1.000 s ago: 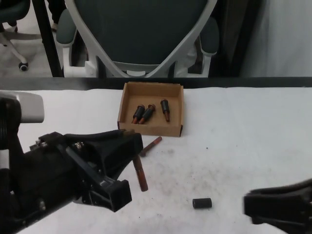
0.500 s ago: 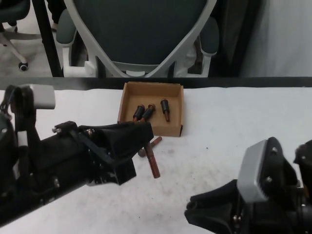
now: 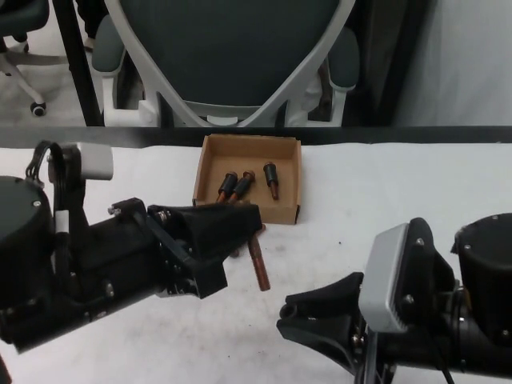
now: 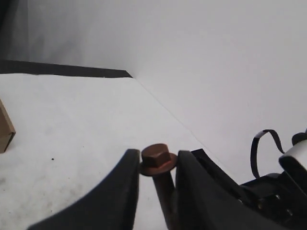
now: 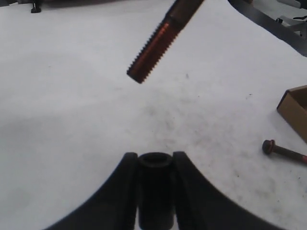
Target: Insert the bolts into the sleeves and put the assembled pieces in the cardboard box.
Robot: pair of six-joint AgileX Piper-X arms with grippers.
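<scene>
The left tool (image 4: 158,155) clamps a copper bolt (image 3: 258,264) just under its head, threaded end hanging over the counter (image 3: 400,184) on the near side of the cardboard box (image 3: 210,172). The right tool (image 5: 154,157) grips a black sleeve (image 5: 154,191), held apart from the bolt's tip. Three assembled pieces (image 3: 242,186) lie in the box; a loose bolt (image 5: 283,152) lies just beside it

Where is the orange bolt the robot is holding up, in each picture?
High view: the bolt hangs mid-picture, just nearer than the cardboard box.
Left wrist view: its head sits pinched between the left fingers.
Right wrist view: its threaded tip hangs beyond the sleeve held in the right fingers.
Shared landmark: the cardboard box, at an edge of both wrist views.
</scene>
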